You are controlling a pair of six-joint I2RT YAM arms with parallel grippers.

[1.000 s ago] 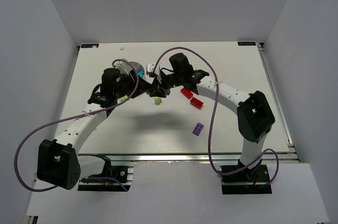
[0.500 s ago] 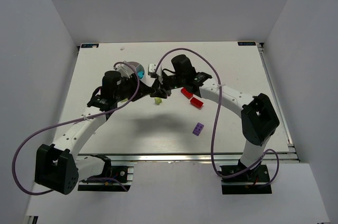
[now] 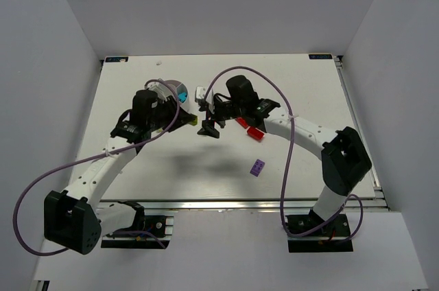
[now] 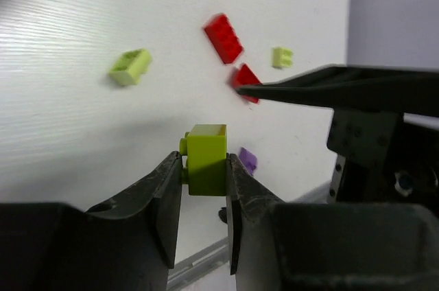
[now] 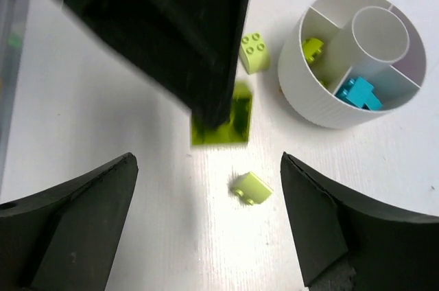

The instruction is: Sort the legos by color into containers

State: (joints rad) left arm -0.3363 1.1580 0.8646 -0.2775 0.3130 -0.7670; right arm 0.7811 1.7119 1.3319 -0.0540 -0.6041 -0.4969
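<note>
The white tabletop [image 3: 315, 78] carries a round white dish [image 5: 309, 95], with a cyan brick [image 5: 358, 92] in one part and a green brick [image 5: 313, 49] in another. The right gripper [image 5: 206, 174] has its jaws wide open. The left gripper [image 4: 204, 171] has its jaws squeezing a lime-green brick [image 4: 206, 157] above the tabletop.

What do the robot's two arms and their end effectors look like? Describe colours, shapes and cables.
The left arm and right arm have slim white links joined by bulky black joint housings, on black bases. A thin purple cable loops loosely along each. The left end effector and right end effector are black, each with two broad, tapering fingers.
</note>
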